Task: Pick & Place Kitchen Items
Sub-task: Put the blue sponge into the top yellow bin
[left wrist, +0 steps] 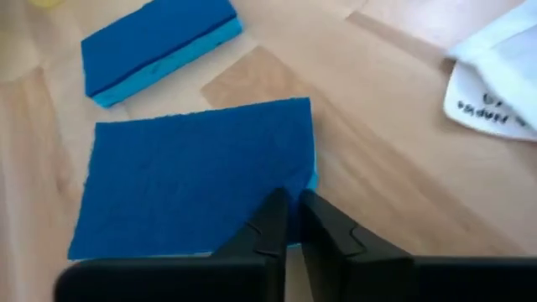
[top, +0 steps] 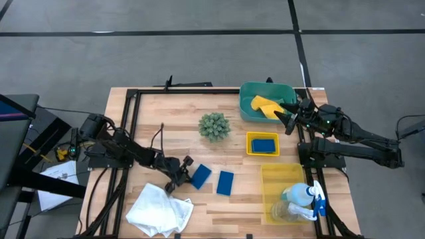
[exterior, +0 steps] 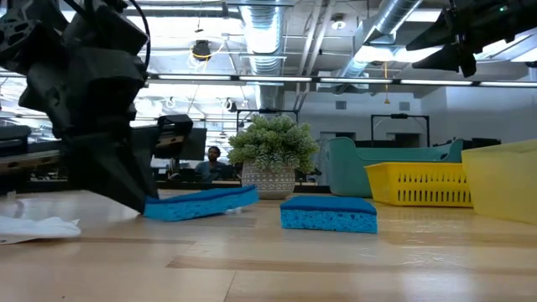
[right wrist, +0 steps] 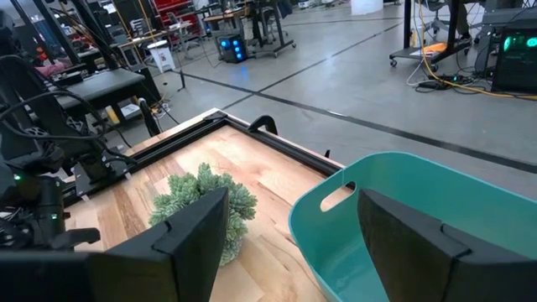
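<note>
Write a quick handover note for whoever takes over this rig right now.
Left gripper: fingers shut on the edge of the nearer blue sponge, lifting one end off the table.
Right gripper: open, empty, over the teal bin.
Done: yellow cloth in the teal bin; a blue sponge in the small yellow bin; spray bottle in the large yellow bin.
Left: the gripped sponge, second blue sponge, white cloth.
</note>
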You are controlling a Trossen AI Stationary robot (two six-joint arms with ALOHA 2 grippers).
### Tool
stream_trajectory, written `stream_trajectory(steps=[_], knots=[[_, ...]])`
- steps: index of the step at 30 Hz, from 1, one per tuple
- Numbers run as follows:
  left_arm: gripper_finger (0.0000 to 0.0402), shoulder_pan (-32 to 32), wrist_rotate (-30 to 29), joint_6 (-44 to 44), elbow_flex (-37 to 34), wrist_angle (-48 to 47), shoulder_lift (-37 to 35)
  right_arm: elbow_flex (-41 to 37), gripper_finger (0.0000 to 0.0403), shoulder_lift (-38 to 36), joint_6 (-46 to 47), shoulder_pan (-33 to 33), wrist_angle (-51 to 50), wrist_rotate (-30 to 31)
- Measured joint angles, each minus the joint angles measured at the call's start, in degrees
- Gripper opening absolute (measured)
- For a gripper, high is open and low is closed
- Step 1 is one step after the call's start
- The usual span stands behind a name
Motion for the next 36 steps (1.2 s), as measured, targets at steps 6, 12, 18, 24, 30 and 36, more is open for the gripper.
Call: stream_trajectory(steps=[6,12,18,24,30,36], knots=[[0.0008,1.0,0.0,2.6,0.0,-0.3,-0.2,0.0,0.0255,0.0,0.0,0.0,0.0,0.0],[0.0006,1.1,-1.0,4.6,-0.2,-3.4,-3.5,0.0,0.0255,0.0,-1.6,0.0,1.3,-4.5],[0.0005,1.1,2.4,5.5,-0.2,-11.1,-13.6,0.0,0.0255,0.0,-6.0,0.2,5.7,-16.3],[0.0003,1.2,7.3,6.5,-0.2,-16.7,-22.6,0.0,0.0255,0.0,-10.2,3.6,6.2,-19.5],[0.0003,1.6,7.6,10.5,-0.2,-20.2,-29.2,0.0,0.0255,0.0,-14.1,7.6,8.3,-19.5],[0.0002,4.8,9.7,14.8,-0.1,-20.3,-32.6,0.0,0.0255,1.1,-18.7,11.8,10.9,-19.3]])
